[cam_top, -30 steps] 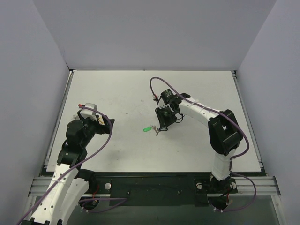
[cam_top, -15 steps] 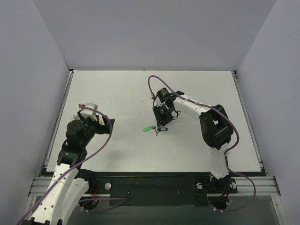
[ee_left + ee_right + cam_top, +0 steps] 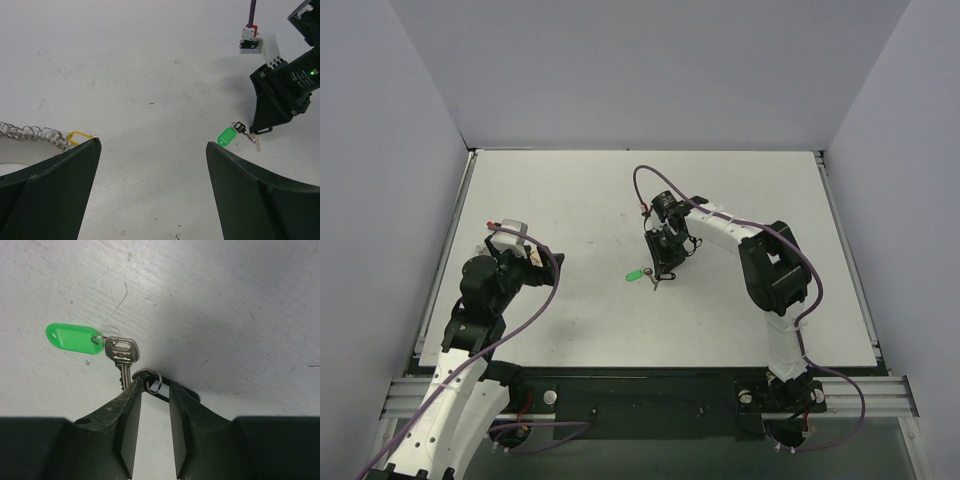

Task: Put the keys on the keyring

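The green-tagged key lies flat on the table with its bright green tag to its left; it also shows in the top view and the left wrist view. My right gripper points down just beside it, its jaws part open over the black-rimmed tag and its small split ring. That tag's key is mostly hidden under one finger. My left gripper is open and empty, high over the table. The keyring's coiled wire and yellow tag lie by its left finger.
The right arm reaches in from the right over the table's middle. The left arm sits at the left side. Grey walls enclose the white table on three sides.
My right gripper has shifted slightly left and the arm has folded in closer; its jaws now sit over the black-rimmed tag. The green tag and left arm have not moved.
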Controlling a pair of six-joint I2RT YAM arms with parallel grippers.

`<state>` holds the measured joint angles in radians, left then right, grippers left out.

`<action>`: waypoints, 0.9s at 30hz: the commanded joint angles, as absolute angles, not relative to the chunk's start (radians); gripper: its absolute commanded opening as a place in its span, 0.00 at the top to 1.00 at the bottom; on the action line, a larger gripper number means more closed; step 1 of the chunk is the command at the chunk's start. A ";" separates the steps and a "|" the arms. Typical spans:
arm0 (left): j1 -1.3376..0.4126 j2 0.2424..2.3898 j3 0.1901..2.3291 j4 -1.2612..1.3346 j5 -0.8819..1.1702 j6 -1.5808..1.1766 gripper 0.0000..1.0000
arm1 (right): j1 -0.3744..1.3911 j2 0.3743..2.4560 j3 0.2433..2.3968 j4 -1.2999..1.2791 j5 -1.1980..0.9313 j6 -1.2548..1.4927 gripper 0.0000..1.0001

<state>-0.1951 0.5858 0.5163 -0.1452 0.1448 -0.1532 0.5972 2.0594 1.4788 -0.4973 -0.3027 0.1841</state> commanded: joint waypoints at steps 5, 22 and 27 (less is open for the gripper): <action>-0.189 0.586 0.534 -0.086 0.166 -0.149 0.03 | 0.603 2.048 1.500 -0.543 -0.288 0.198 0.71; -0.184 0.588 0.534 -0.086 0.167 -0.149 0.03 | 0.606 2.068 1.506 -0.543 -0.314 0.198 0.95; -0.184 0.588 0.532 -0.084 0.167 -0.149 0.03 | 0.604 2.063 1.509 -0.541 -0.324 0.199 0.98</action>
